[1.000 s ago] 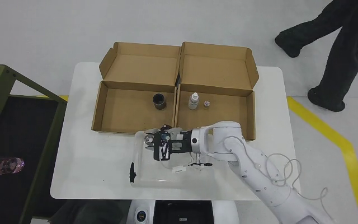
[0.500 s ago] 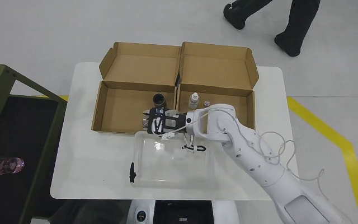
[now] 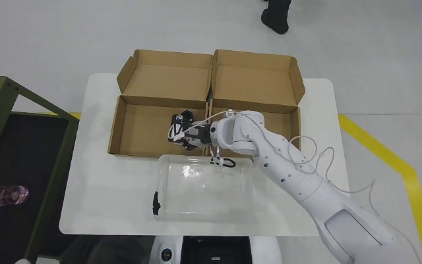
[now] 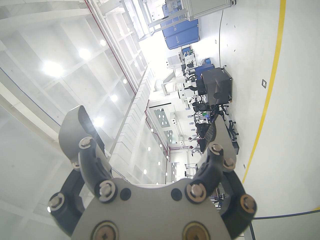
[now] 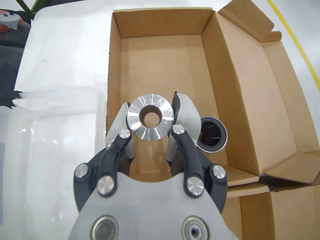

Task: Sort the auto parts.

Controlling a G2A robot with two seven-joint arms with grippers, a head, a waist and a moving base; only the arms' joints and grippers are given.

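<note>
My right gripper (image 5: 150, 121) is shut on a silver metal ring (image 5: 150, 120) with a round centre hole, held above the floor of the left cardboard box (image 5: 160, 58). In the top view that gripper (image 3: 177, 129) hangs over the left box (image 3: 142, 129), beside a dark cylindrical bushing (image 3: 188, 116). The bushing (image 5: 212, 136) stands upright in the box, just beside one fingertip. My left gripper (image 4: 147, 128) points up at the hall ceiling, open with nothing between its fingers.
The right cardboard box (image 3: 264, 135) holds a small white bottle (image 3: 229, 115) and a small round part (image 3: 244, 121). A clear plastic bin (image 3: 204, 191) sits in front of the boxes, with a black piece (image 3: 155, 203) at its left edge.
My right gripper has carried the silver ring from above the clear bin back and to the left, over the left box next to the bushing.
</note>
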